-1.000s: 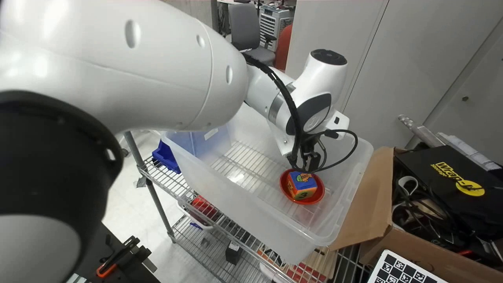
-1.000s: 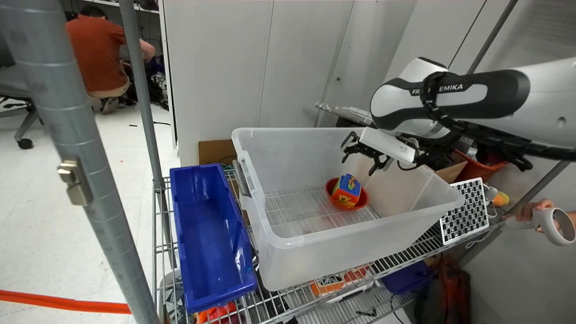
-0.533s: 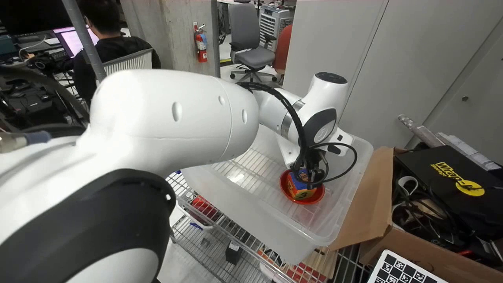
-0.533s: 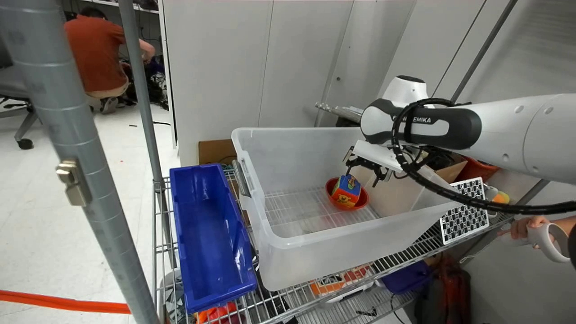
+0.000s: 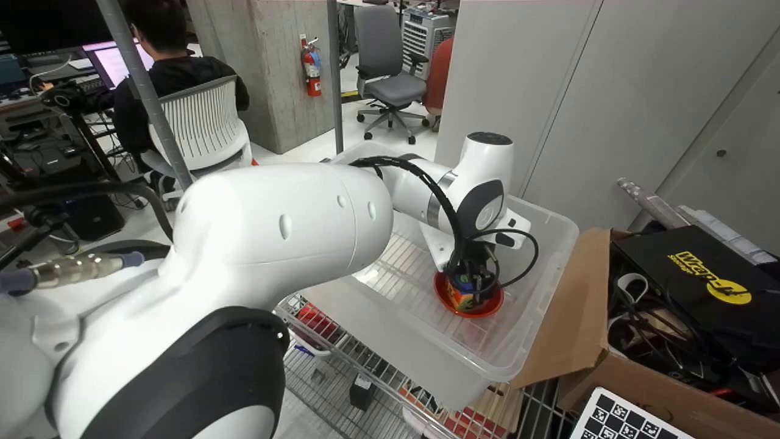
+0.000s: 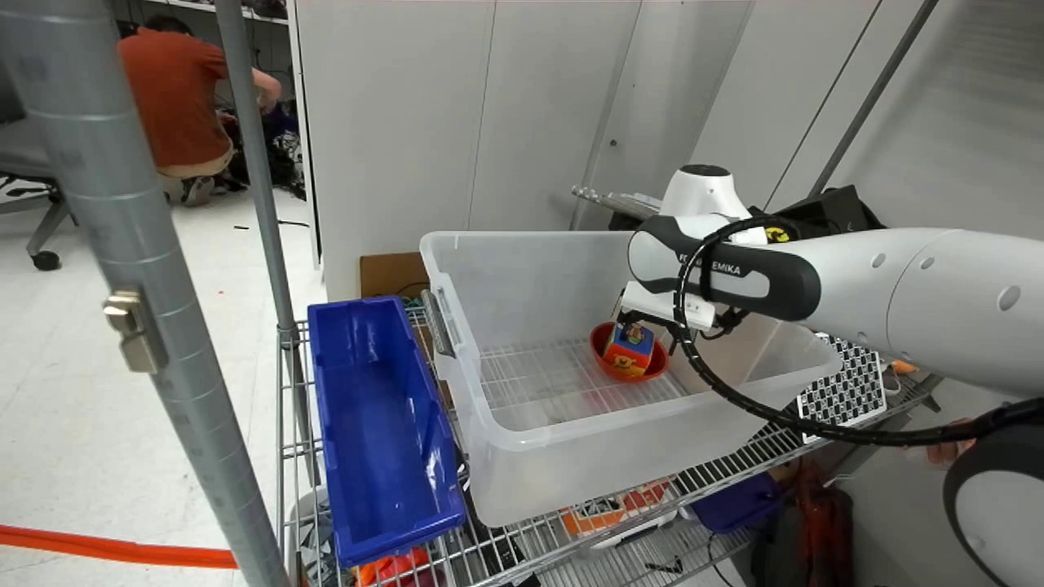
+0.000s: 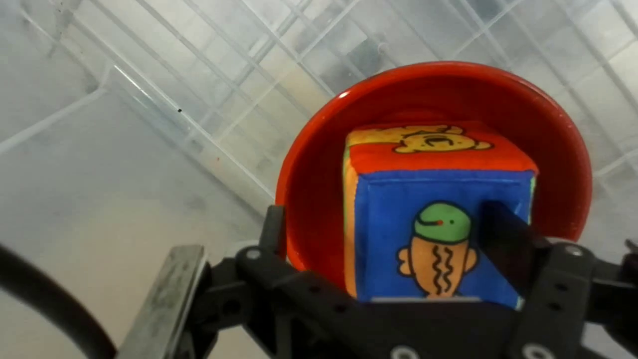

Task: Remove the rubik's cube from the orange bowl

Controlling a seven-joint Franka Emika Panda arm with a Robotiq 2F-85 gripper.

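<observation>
The rubik's cube is a soft-looking cube with blue, red and orange picture faces. It sits in the orange bowl in the wrist view (image 7: 384, 199) and in both exterior views (image 5: 458, 301) (image 6: 626, 359). The glossy red-orange bowl (image 7: 316, 189) stands inside the clear bin near one end; its rim also shows in both exterior views (image 5: 472, 314) (image 6: 599, 336). My gripper (image 7: 384, 217) is open, pointing down just over the cube. In the wrist view one finger lies left of the cube at the bowl's rim; the other overlaps the blue face. I cannot tell whether it touches.
The clear bin (image 6: 571, 436) has tall walls around the bowl and gripper. It stands on a wire shelf (image 6: 734, 456). A blue bin (image 6: 383, 432) is beside it. An open cardboard box (image 5: 563, 317) and a checkered board (image 6: 840, 379) are near the bin. A cable (image 6: 734, 399) loops off the arm.
My arm and open gripper have come down into the clear bin, from above the bowl to right over the cube. The cube and bowl have not visibly moved.
</observation>
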